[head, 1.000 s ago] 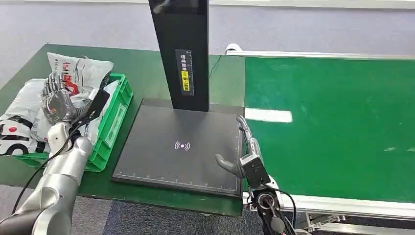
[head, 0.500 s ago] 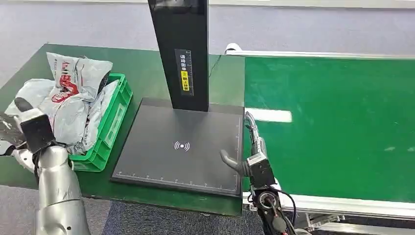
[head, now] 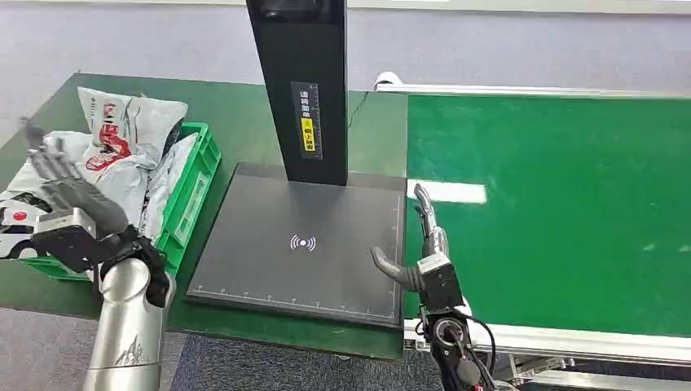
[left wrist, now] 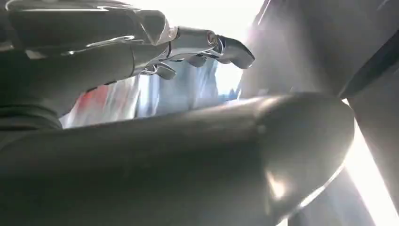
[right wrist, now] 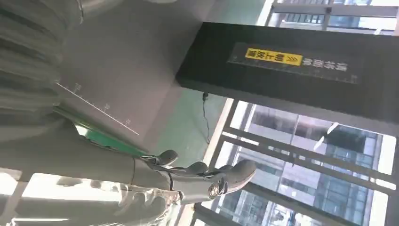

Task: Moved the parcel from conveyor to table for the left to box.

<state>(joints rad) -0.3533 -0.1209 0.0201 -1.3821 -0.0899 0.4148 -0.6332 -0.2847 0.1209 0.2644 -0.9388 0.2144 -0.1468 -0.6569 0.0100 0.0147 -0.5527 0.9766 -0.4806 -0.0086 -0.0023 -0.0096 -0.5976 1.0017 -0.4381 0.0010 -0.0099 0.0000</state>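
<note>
Since the frame half a second ago, my left hand [head: 69,204] has risen at the lower left of the frame and spread its fingers wide, empty, in front of the green crate [head: 191,195]. My right hand [head: 420,244] has edged slightly up; it stands flat and empty on the seam between scanner pad [head: 301,244] and conveyor [head: 554,204].

Step in hand, as I judge it: one boxing cycle is complete. The parcels [head: 122,155] lie heaped in the crate at upper left; I count at least three, and the overlap prevents an exact count. One crate, one pad, one black post [head: 301,81].

Next move calls for the right hand to await a parcel on the conveyor.
</note>
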